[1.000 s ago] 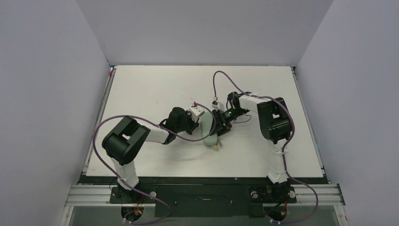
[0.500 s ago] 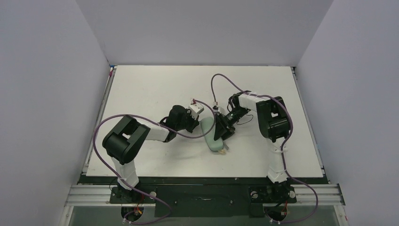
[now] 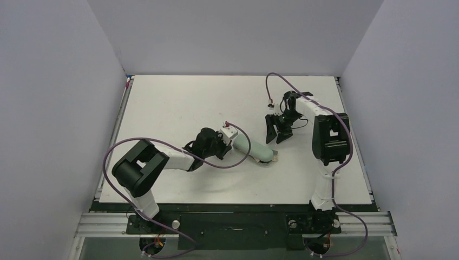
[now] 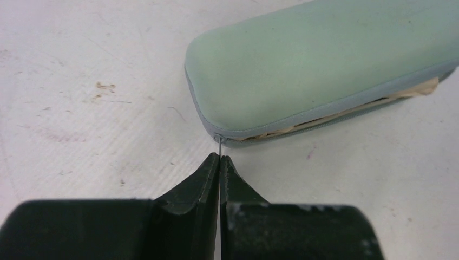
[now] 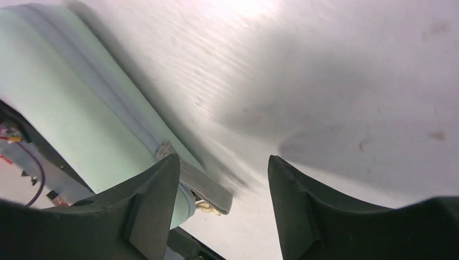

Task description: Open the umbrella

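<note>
The umbrella (image 3: 254,151) is bundled in its pale mint-green pouch and lies flat on the table, pointing right. In the left wrist view the umbrella (image 4: 325,70) shows tan fabric in a partly open seam along its side. My left gripper (image 3: 229,145) (image 4: 220,158) sits at the pouch's left end, shut on a thin zipper pull that runs from the pouch's corner. My right gripper (image 3: 275,138) (image 5: 222,168) hangs open above and to the right of the pouch, holding nothing. A grey strap (image 5: 205,187) at the umbrella's (image 5: 65,119) end shows below it.
The white table (image 3: 178,103) is walled by grey panels at the back and both sides. Purple cables loop off both wrists. A black frame rail runs along the near edge by the arm bases.
The pouch has swung from pointing toward the near edge to pointing right. My right gripper has left it, moved back and to the right, and opened wider. The left gripper stayed shut.
</note>
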